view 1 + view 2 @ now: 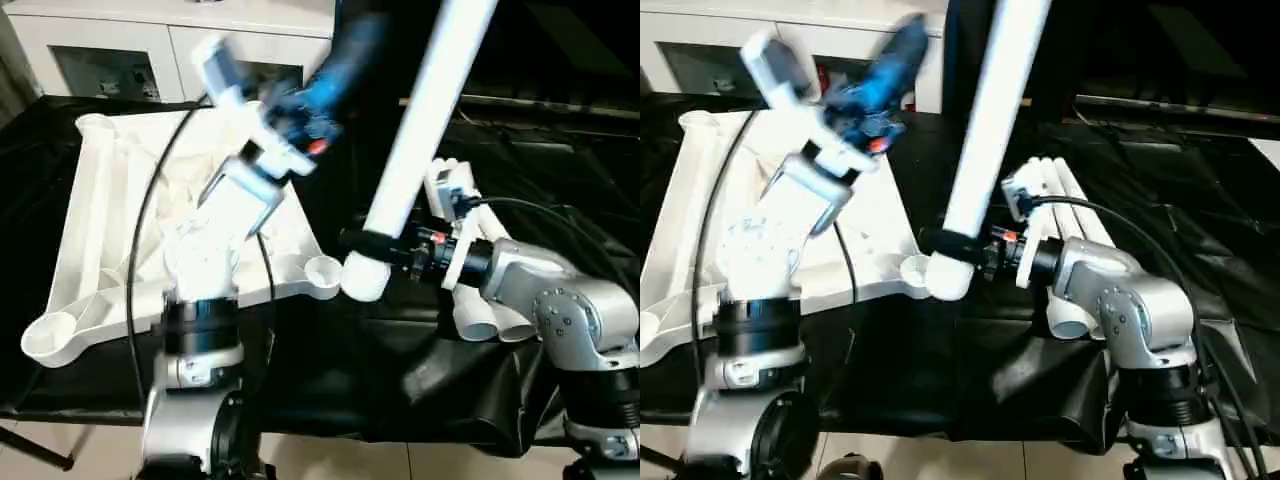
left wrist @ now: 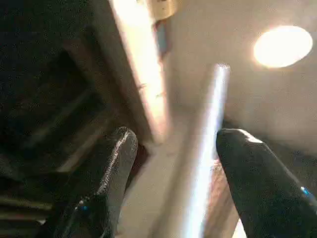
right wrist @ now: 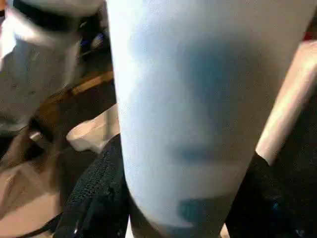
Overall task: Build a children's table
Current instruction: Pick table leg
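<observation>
Our right hand (image 1: 352, 243) grips a white leg (image 1: 420, 130) near its lower end, beside the corner socket (image 1: 322, 271) of the tabletop (image 1: 100, 230) on the black table (image 1: 420, 380). Our left hand (image 2: 173, 163) is raised, fingers spread, empty.

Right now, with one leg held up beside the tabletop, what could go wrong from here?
The right gripper clamps the long white leg near its lower end only, so the tall part could swing or slip. That end hangs beside the corner socket, not over it, and might knock the tabletop. The left gripper, open and raised, might bump the leg.
</observation>
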You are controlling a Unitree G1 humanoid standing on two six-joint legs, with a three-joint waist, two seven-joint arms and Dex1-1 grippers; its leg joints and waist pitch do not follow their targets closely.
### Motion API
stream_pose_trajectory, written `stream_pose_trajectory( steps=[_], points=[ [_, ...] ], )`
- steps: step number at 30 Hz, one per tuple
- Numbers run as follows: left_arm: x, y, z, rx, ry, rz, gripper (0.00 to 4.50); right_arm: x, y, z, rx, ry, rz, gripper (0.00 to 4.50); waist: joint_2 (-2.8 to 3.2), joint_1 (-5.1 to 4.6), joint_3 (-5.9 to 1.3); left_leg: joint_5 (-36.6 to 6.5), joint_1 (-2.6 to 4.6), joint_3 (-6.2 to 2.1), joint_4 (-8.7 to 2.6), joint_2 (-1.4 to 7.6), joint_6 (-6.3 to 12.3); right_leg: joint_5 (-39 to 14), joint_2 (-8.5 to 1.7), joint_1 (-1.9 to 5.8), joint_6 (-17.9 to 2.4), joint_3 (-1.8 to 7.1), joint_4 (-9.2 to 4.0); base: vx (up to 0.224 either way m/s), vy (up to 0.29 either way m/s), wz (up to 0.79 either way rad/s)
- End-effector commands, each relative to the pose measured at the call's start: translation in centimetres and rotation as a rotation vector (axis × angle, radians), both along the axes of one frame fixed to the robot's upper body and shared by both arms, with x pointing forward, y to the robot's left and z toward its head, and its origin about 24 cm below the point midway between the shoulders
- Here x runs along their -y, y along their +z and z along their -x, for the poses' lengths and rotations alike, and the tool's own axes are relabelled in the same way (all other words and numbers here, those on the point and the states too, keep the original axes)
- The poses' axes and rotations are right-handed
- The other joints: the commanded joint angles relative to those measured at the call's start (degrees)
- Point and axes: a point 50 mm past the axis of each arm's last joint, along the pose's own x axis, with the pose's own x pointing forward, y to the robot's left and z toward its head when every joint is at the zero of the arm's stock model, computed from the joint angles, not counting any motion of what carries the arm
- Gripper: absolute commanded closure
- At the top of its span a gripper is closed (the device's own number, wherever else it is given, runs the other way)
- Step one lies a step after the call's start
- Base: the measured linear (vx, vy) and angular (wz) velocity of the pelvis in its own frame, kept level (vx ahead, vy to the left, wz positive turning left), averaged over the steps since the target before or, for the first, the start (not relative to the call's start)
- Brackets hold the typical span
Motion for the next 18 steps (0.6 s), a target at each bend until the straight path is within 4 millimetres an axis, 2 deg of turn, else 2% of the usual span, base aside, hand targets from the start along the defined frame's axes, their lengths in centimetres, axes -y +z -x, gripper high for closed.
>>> stream_pose_trajectory(
  steps=[1, 2, 3, 4, 5, 6, 7, 9, 10, 11, 12, 13, 16, 17, 18],
  points=[
    [-1.1, -1.2, -0.7, -0.021, 0.189, -0.239, 1.4, 1.3, 0.3, -1.1, 0.061, -0.168, 0.05, 2.59, 0.39, -0.26, -4.16, -12.2, 2.09, -1.62, -4.21, 3.11, -2.33, -6.3, -3.76, 1.95, -9.2, 2.19, -5.1, 0.0, 0.0, 0.0],
    [-1.7, -2.0, -1.1, -0.005, 0.288, -0.41, 1.4, 1.5, 0.0, -1.5, 0.083, -0.222, 0.087, 2.59, 0.73, -0.42, -4.15, -12.5, 2.16, -1.6, -4.28, 3.02, -2.91, -6.8, -3.57, 1.88, -8.3, 2.19, -4.93, 0.0, 0.0, 0.0],
    [-1.7, -2.0, -1.1, -0.005, 0.288, -0.41, 1.4, 1.5, 0.0, -1.5, 0.083, -0.222, 0.087, 2.59, 0.6, -0.76, -4.06, -13.3, 2.16, -1.62, -4.5, 3.04, -3.79, -8.5, -3.54, 1.81, -6.6, 2.24, -5.16, 0.0, 0.0, 0.0],
    [-2.8, -3.6, -1.2, 0.081, 0.388, -0.732, 1.4, 1.7, -0.5, -2.1, 0.122, -0.287, 0.129, 2.59, 1.29, -0.42, -4.18, -13.7, 2.3, -1.86, -4.54, 3.0, -4.43, -9.1, -3.76, 1.76, -6.0, 2.17, -5.18, 0.0, 0.0, 0.0],
    [-3.2, -4.2, -1.0, 0.128, 0.383, -0.84, 1.4, 1.6, -0.7, -2.2, 0.133, -0.297, 0.137, 2.59, 1.27, -0.72, -4.23, -14.6, 2.32, -1.98, -4.66, 3.01, -4.85, -10.8, -3.68, 1.46, -4.0, 2.27, -5.37, 0.0, 0.0, 0.0],
    [-3.4, -4.4, -0.9, 0.139, 0.37, -0.869, 1.4, 1.5, -0.7, -2.2, 0.141, -0.302, 0.142, 2.59, 1.26, -0.98, -4.26, -14.6, 2.31, -1.86, -4.71, 2.94, -5.12, -10.5, -3.57, 1.48, -4.0, 2.25, -5.2, 0.0, 0.0, 0.0],
    [-3.7, -4.9, -0.8, 0.153, 0.344, -0.917, 1.4, 1.5, -0.9, -2.3, 0.149, -0.311, 0.152, 2.59, 1.29, -1.33, -4.36, -13.2, 2.31, -1.64, -4.55, 2.91, -5.45, -6.7, -3.49, 1.48, -6.3, 2.18, -4.77, 0.0, 0.0, 0.0],
    [-4.5, -6.2, -0.5, 0.169, 0.29, -1.032, 1.4, 1.7, -1.7, -2.8, 0.14, -0.357, 0.2, 2.59, 1.61, -1.16, -4.47, -11.6, 2.27, -1.53, -4.33, 2.87, -5.04, -2.8, -3.41, 1.44, -8.8, 2.07, -4.22, 0.0, 0.0, 0.0],
    [-4.9, -6.8, -0.4, 0.177, 0.273, -1.089, 1.4, 1.8, -2.0, -3.0, 0.132, -0.383, 0.226, 2.59, 1.68, -1.17, -4.44, -11.3, 2.18, -1.59, -4.38, 2.81, -4.93, -2.2, -3.38, 1.44, -9.2, 2.0, -4.16, 0.0, 0.0, 0.0],
    [-5.4, -7.9, -0.1, 0.205, 0.237, -1.19, 1.4, 1.9, -2.4, -3.2, 0.12, -0.41, 0.242, 2.59, 1.48, -1.34, -4.42, -11.2, 2.13, -1.46, -4.38, 2.73, -4.83, -1.2, -3.27, 1.53, -9.7, 1.98, -4.04, 0.0, 0.0, 0.0],
    [-6.1, -9.1, 0.3, 0.208, 0.176, -1.275, 1.4, 2.0, -2.7, -3.4, 0.095, -0.442, 0.232, 2.59, 1.34, -1.6, -4.36, -11.2, 1.94, -1.48, -4.46, 2.55, -4.24, -1.7, -3.4, 1.63, -9.7, 2.07, -4.23, 0.0, 0.0, 0.0],
    [-6.7, -10.4, 0.7, 0.205, 0.108, -1.348, 1.4, 2.0, -3.0, -3.6, 0.079, -0.456, 0.215, 2.59, 1.46, -2.06, -4.35, -11.9, 1.92, -1.38, -4.51, 2.48, -4.32, -2.9, -3.39, 1.61, -9.7, 2.13, -4.05, 0.0, 0.0, 0.0],
    [-7.1, -11.2, 1.1, 0.177, 0.046, -1.335, 1.4, 1.9, -3.2, -3.6, 0.076, -0.45, 0.201, 2.59, 1.65, -2.34, -4.39, -12.3, 2.11, -1.28, -4.5, 2.63, -4.58, -2.5, -3.57, 1.53, -10.8, 2.17, -3.97, 0.0, 0.0, 0.0],
    [-7.6, -12.2, 1.2, 0.153, -0.012, -1.344, 1.4, 1.7, -3.4, -3.5, 0.078, -0.433, 0.186, 2.59, 1.33, -2.27, -4.36, -12.8, 2.21, -1.15, -4.47, 2.7, -4.26, -2.5, -3.66, 1.42, -11.5, 2.21, -4.07, 0.0, 0.0, 0.0],
    [-7.6, -12.2, 1.2, 0.153, -0.012, -1.344, 1.4, 1.7, -3.4, -3.5, 0.078, -0.433, 0.186, 2.59, 1.4, -2.22, -4.27, -13.0, 2.19, -1.13, -4.46, 2.62, -3.99, -3.1, -3.67, 1.33, -11.7, 2.22, -4.16, 0.0, 0.0, 0.0]
  ],
)
